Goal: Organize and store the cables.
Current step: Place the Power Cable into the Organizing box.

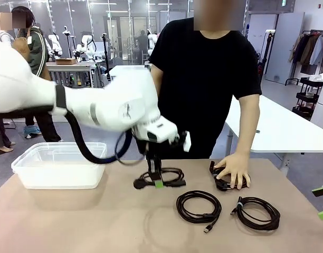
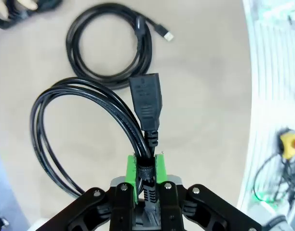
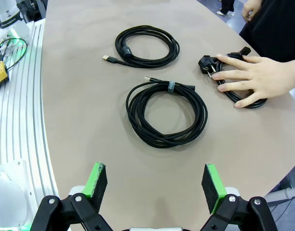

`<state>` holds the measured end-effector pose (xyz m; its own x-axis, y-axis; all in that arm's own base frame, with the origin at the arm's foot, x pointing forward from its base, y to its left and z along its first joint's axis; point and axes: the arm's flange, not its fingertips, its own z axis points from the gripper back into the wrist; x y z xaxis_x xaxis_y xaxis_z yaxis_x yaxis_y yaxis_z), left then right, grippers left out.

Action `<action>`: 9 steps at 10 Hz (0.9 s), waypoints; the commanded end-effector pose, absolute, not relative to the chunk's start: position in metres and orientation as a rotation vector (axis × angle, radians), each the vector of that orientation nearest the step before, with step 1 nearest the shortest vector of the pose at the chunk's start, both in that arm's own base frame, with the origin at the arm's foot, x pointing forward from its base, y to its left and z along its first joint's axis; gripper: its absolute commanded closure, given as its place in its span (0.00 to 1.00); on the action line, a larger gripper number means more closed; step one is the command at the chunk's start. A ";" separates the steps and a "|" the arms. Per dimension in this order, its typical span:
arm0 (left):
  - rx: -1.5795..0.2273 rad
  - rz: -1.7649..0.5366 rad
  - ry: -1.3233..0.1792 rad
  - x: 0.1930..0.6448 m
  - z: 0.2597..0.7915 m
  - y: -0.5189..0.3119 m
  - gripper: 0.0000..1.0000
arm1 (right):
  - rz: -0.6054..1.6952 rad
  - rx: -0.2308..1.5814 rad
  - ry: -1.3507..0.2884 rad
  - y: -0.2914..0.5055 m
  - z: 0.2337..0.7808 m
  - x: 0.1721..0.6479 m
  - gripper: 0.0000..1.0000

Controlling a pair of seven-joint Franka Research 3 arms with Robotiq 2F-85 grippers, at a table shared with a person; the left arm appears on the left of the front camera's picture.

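Observation:
Several coiled black cables lie on the tan table [image 1: 98, 221]. My left gripper [image 1: 157, 182] [image 2: 145, 168] points down at the middle of the table, shut on the power cable [image 1: 169, 175] [image 2: 85, 125] just behind its plug [image 2: 146, 103]. That coil hangs above the tabletop. A USB cable [image 1: 198, 206] [image 2: 109, 45] [image 3: 147, 45] lies just right of it. Another coil [image 1: 256, 212] [image 3: 167, 113] lies in front of my right gripper [image 3: 154, 185], which stands open above the table edge. The person's hand [image 1: 234, 169] [image 3: 256, 79] rests on a further cable [image 1: 220, 183] [image 3: 210, 65].
A clear plastic bin [image 1: 58, 163] stands at the table's left, with nothing visible inside. The person stands at the far edge, behind the middle. A white table [image 1: 288, 126] stands farther off at the right.

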<state>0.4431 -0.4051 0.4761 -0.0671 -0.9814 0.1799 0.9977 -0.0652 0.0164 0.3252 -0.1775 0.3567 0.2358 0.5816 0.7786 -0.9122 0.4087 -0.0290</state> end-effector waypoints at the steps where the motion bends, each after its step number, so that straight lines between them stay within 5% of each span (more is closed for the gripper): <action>1: -0.107 -1.653 -0.145 0.449 0.510 -0.371 1.00 | 1.056 0.499 -0.808 -0.177 0.361 0.326 0.00; 9: -0.109 -1.784 -0.147 0.479 0.566 -0.164 1.00 | 1.056 0.499 -0.808 -0.177 0.361 0.326 0.00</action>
